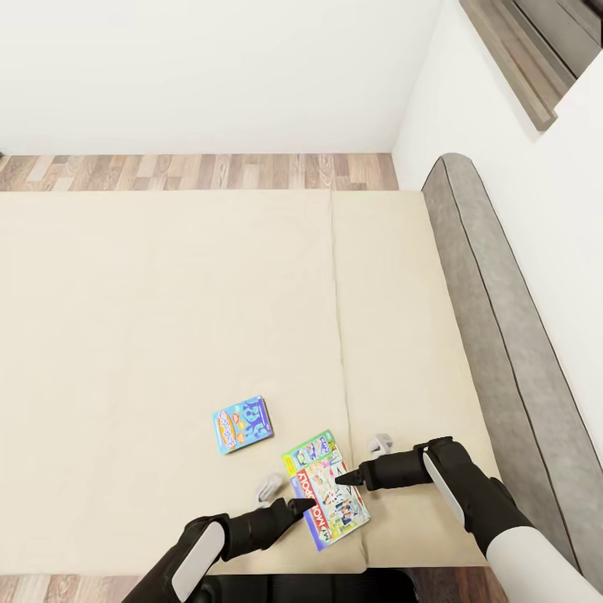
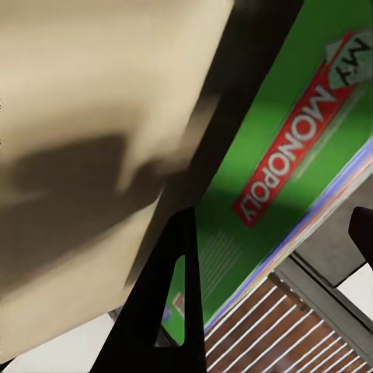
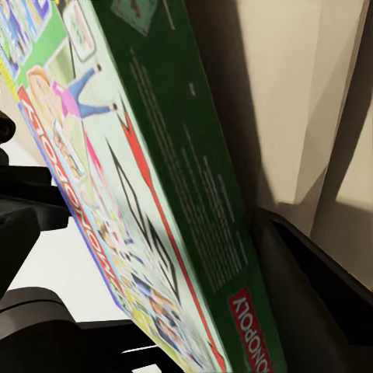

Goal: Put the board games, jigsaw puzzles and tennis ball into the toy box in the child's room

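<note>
Two board games show on the beige bed [image 1: 167, 318]. The mostly blue one [image 1: 243, 424] lies flat by itself. The white-green Monopoly board game [image 1: 328, 494] is raised and tilted near the bed's front edge, between both arms. My right gripper [image 1: 345, 478] is shut on it, with only one finger seen, against the box's green side. My left gripper [image 1: 303, 506] touches the box's left edge from below. One finger [image 2: 167, 311] crosses the green underside [image 2: 295, 148]. Its grip is unclear.
The grey padded headboard [image 1: 502, 335] runs along the bed's right side against a white wall. Wood-plank floor [image 1: 201, 171] shows beyond the far edge of the bed and below the near edge. Most of the mattress is bare.
</note>
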Robot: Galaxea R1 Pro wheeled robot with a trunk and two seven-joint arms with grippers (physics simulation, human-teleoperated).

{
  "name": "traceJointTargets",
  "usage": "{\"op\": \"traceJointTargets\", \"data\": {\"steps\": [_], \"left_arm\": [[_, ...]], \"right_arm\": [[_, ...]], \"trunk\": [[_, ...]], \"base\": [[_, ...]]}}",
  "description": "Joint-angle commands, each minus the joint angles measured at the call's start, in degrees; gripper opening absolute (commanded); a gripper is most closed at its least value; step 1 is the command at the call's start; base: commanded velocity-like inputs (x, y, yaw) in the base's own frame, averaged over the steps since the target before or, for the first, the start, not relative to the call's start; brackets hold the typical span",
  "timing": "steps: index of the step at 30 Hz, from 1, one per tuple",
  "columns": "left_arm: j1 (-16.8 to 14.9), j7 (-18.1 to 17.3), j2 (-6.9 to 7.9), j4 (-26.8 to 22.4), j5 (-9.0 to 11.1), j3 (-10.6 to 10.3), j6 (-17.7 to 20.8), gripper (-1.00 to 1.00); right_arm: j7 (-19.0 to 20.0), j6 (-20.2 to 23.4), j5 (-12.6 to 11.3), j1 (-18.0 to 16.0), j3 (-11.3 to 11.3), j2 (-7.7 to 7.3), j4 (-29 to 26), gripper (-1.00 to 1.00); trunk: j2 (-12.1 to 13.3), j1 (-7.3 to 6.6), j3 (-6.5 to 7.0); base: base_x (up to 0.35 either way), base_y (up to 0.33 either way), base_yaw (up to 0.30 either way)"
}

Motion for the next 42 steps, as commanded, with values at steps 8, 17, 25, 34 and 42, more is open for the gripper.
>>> {"op": "traceJointTargets", "data": {"steps": [8, 17, 25, 34, 42], "left_arm": [[-3.3, 0.0, -2.14, -0.1, 1.7, 0.1, 0.0, 1.00], [-3.7, 0.0, -2.90, -0.1, 1.6, -0.1, 0.0, 1.00], [-3.9, 0.0, -3.55, -0.1, 1.7, -0.3, 0.0, 1.00], [-3.9, 0.0, -3.81, -0.1, 1.7, -0.4, 0.0, 1.00], [-4.2, 0.0, -3.80, -0.1, 1.6, -0.5, 0.0, 1.00]], "right_arm": [[-0.2, 0.5, -0.9, 0.1, 0.7, 0.08, -0.1, 1.00], [-0.3, 0.4, -0.8, 0.2, 0.7, 0.18, -0.1, 1.00], [-0.3, 0.4, -0.8, 0.2, 0.7, 0.21, -0.1, 1.00], [-0.3, 0.5, -0.8, 0.2, 0.7, 0.22, -0.1, 1.00], [-0.4, 0.5, -0.8, 0.2, 0.1, 0.13, -0.1, 1.00]], "trunk": [[0.0, 0.08, -0.03], [0.0, 0.08, -0.03], [0.0, 0.08, -0.03], [0.0, 0.08, -0.03], [0.0, 0.08, -0.03]], "base": [[0.000, 0.000, 0.000], [0.000, 0.000, 0.000], [0.000, 0.000, 0.000], [0.000, 0.000, 0.000], [0.000, 0.000, 0.000]]}}
